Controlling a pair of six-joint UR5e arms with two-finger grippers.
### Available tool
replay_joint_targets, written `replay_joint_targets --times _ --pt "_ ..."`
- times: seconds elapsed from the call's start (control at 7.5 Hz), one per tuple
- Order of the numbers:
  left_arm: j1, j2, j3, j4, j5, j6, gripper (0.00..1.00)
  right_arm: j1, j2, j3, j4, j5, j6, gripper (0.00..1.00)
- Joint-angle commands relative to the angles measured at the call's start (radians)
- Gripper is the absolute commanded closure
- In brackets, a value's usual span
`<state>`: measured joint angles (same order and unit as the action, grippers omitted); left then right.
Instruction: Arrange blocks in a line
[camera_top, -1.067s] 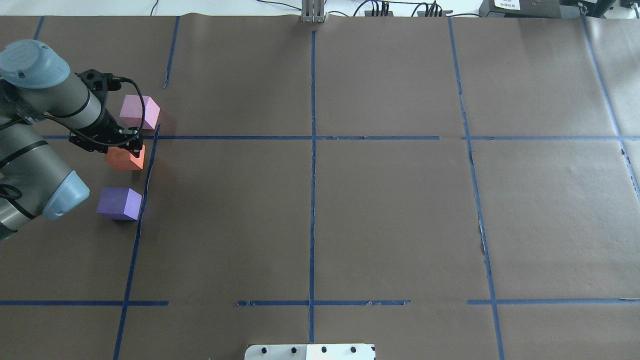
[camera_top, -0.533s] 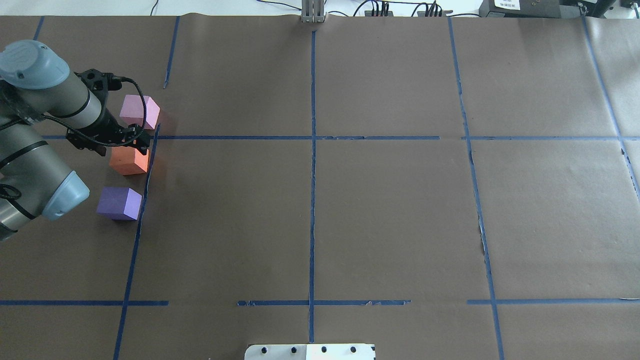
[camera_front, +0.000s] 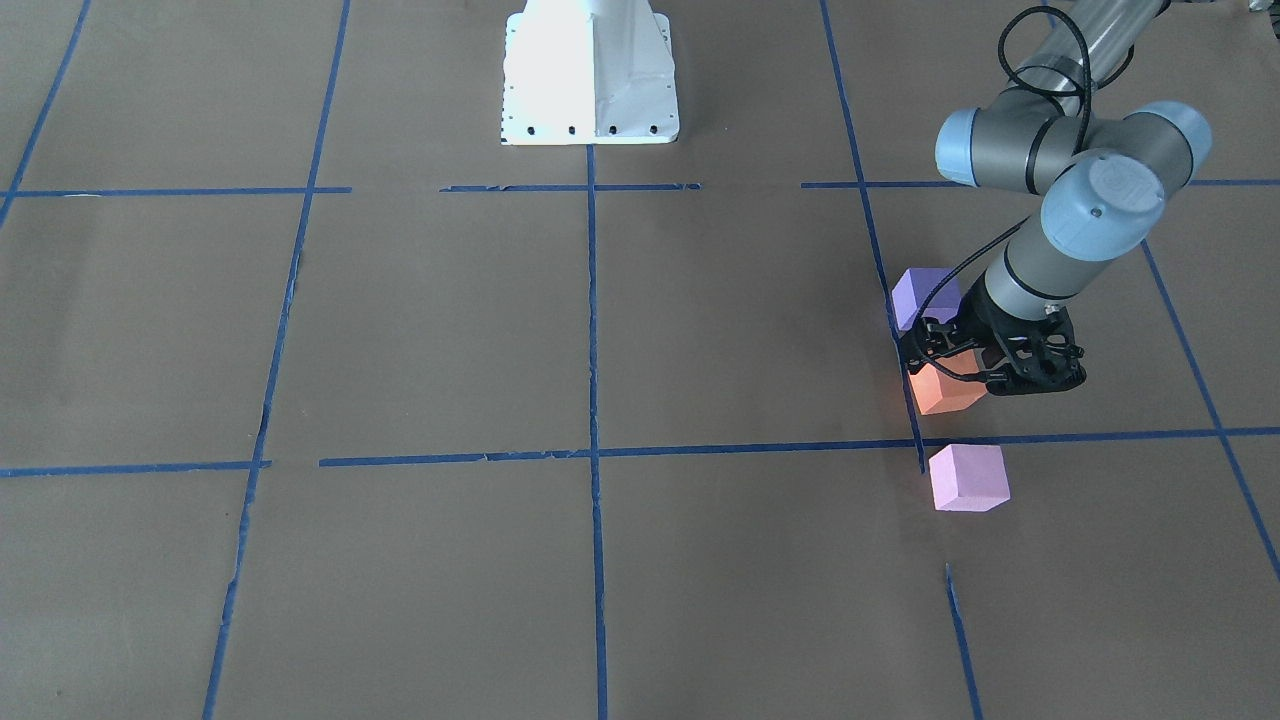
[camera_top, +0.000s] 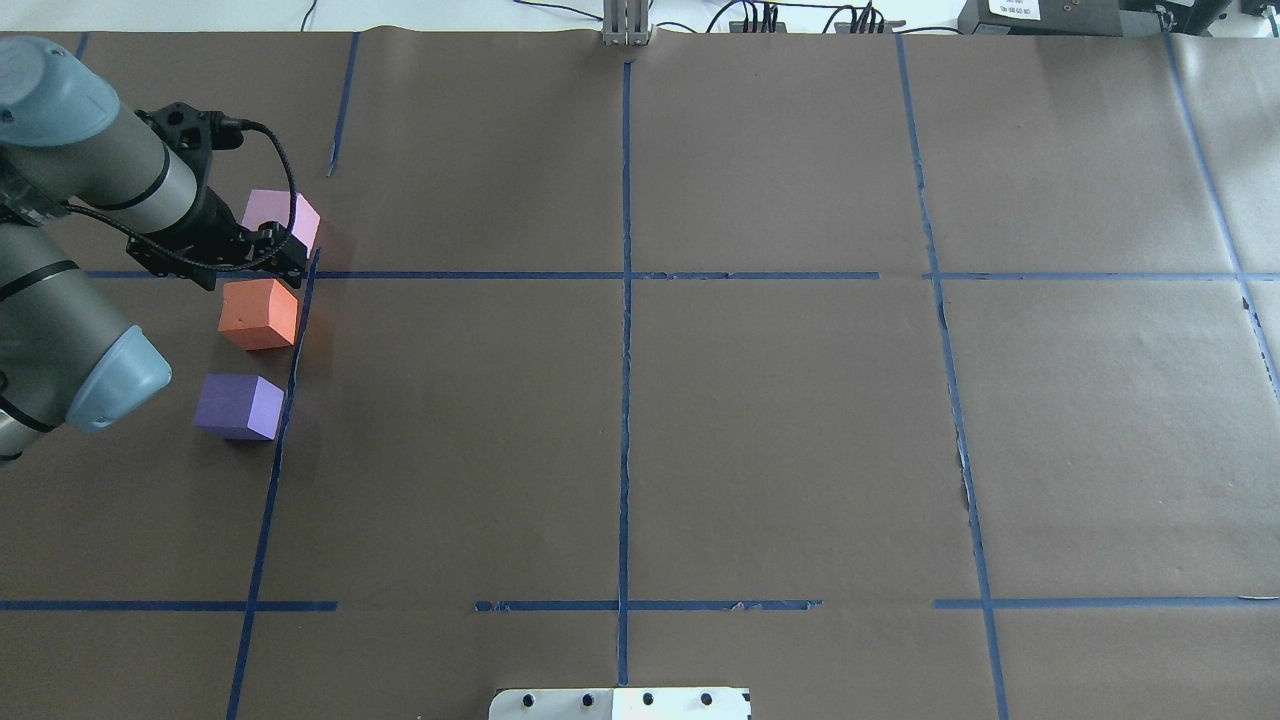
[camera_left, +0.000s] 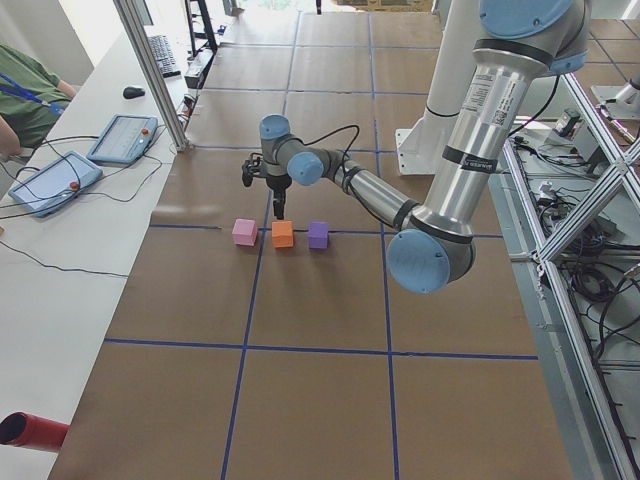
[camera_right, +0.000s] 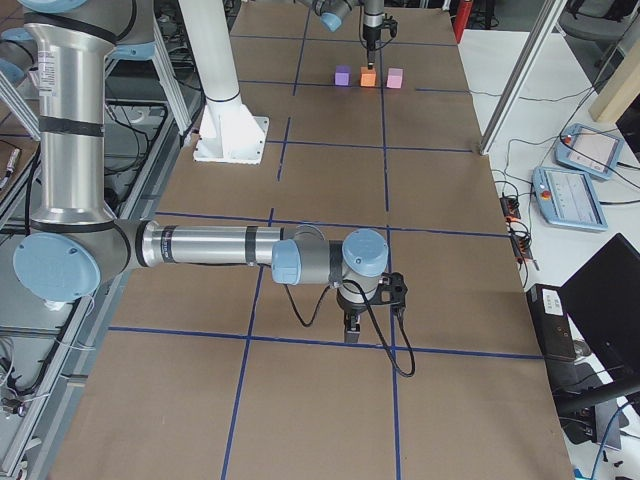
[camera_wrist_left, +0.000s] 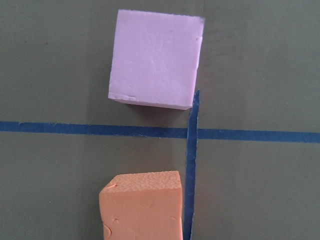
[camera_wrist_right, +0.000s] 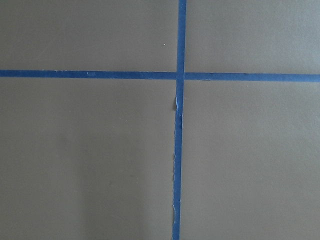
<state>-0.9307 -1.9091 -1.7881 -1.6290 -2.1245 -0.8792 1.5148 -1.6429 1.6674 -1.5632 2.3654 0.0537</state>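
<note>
Overhead: left gripper hangs over the blue tape cross-line with nothing in it. Can't tell if its fingers are spread or pressed together. Orange block sits on the paper just at the gripper's 6 o'clock, sides bare. Pink block is at 12 o'clock of orange, across the cross-line, partly hidden by the gripper. Purple block is at 6 o'clock of orange with a small gap. All three are on the view's 9 o'clock side, with the lengthwise tape strip just at their 3 o'clock.

Front: column is flipped, purple at 12 and pink at 6 of orange. The gripper overlaps orange's upper edge.

Left side: three in a row with similar gaps, gripper above orange.

Right side: blocks are small at 12 o'clock. Right gripper is well above the paper near centre, well apart from them. Spread or closed, can't tell.

Left wrist: pink at 12, orange at 6 cut by the frame edge, cross-line between.

Right wrist: tape crossing on paper.
</note>
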Motion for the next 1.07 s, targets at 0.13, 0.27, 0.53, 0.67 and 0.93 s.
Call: replay_joint_targets --times 0.13,0.27,0.53,0.67,0.93 --pt "-0.21 -0.059 -0.145 0.249 0.006 0.39 0.0 0.001 0.0 0.0 0.0 0.0 0.0 0.0" --pt "-0.267 -0.041 -0.137 0.258 0.005 0.563 0.0 0.001 0.0 0.0 0.0 0.0 0.0 0.0" --pt "-0.388 0.08 -0.084 0.241 -0.034 0.814 0.0 0.001 0.0 0.0 0.0 0.0 0.0 0.0" --pt "-0.475 0.093 0.024 0.229 -0.092 0.956 0.0 0.001 0.0 0.0 0.0 0.0 0.0 0.0" --pt "-0.546 0.178 0.139 0.21 -0.163 1.097 0.0 -0.001 0.0 0.0 0.0 0.0 0.0 0.0"
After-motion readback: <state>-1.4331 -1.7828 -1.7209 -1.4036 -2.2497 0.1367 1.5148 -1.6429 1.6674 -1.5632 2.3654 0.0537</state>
